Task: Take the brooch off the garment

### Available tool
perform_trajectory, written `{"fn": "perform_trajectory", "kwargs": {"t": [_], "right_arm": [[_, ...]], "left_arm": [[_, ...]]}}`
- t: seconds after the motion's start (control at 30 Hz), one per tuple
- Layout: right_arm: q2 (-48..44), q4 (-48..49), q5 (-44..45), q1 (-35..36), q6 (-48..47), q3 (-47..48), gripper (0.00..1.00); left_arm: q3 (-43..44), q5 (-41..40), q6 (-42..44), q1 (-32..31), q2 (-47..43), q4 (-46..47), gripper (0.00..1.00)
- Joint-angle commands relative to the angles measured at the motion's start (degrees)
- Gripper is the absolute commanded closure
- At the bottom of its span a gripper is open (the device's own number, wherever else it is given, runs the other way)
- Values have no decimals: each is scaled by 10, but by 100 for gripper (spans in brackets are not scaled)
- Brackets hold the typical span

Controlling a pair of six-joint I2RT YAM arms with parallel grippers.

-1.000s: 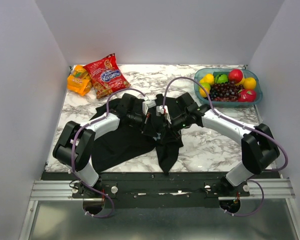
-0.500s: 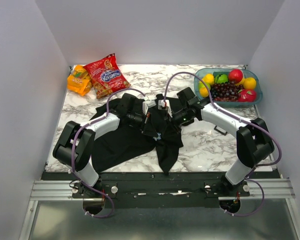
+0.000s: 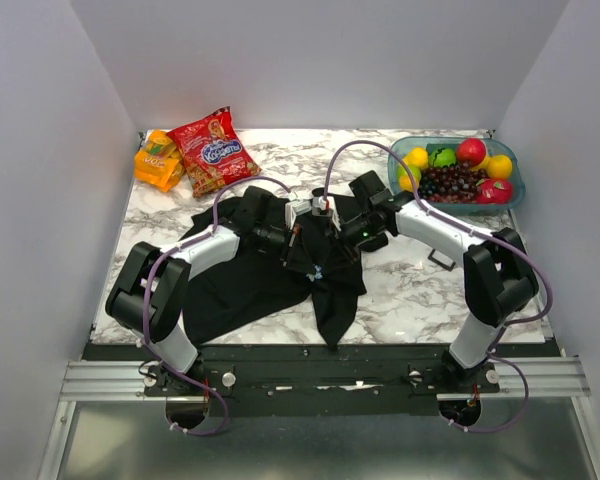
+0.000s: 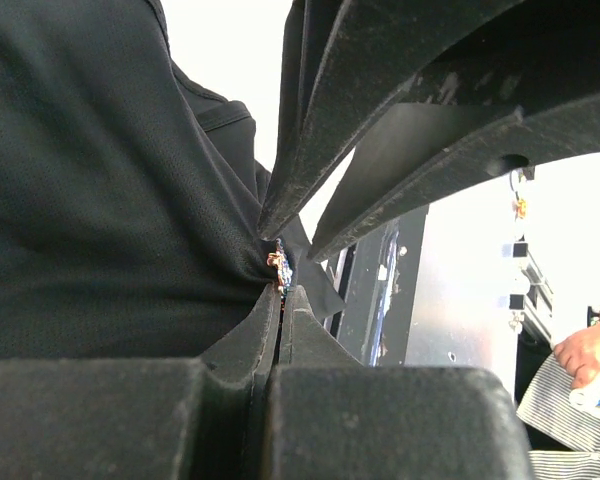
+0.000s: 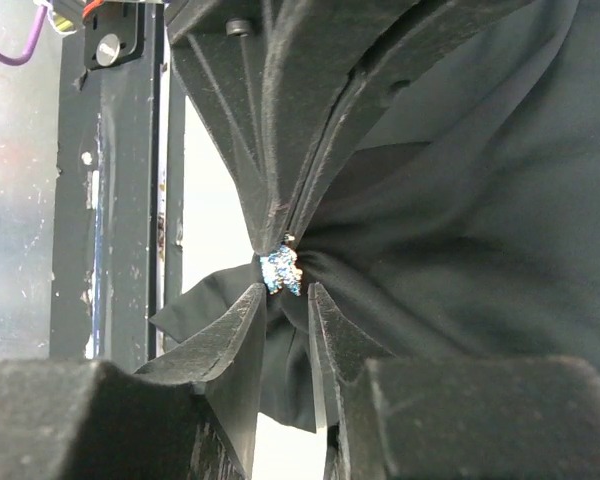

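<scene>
The black garment lies bunched on the marble table, with a fold lifted at the middle. My left gripper is shut on the cloth right beside the brooch. In the left wrist view the garment fills the left side. The brooch is a tiny glinting blue-gold ornament pinned to the garment; it also shows in the left wrist view and as a speck from above. My right gripper is open by a narrow gap, its tips just short of the brooch; from above it faces the left one.
A teal bowl of toy fruit stands at the back right. A red snack bag and an orange pack lie at the back left. A small black tray sits under the right forearm. A person's hand shows beyond the table.
My right arm has swung its forearm back and left, uncovering the small black tray. The left arm and the lifted fold have stayed put.
</scene>
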Motion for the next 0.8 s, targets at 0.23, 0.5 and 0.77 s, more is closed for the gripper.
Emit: {"fn": "perform_trajectory", "kwargs": {"t": [0.23, 0.5, 0.77], "right_arm": [[30, -52, -31, 3, -39, 28, 72], [42, -64, -51, 8, -42, 37, 73], [50, -51, -38, 14, -27, 40, 68]], "left_arm": [[21, 9, -9, -2, 3, 19, 100], [25, 2, -17, -2, 7, 26, 100], [24, 7, -30, -2, 7, 43, 100]]}}
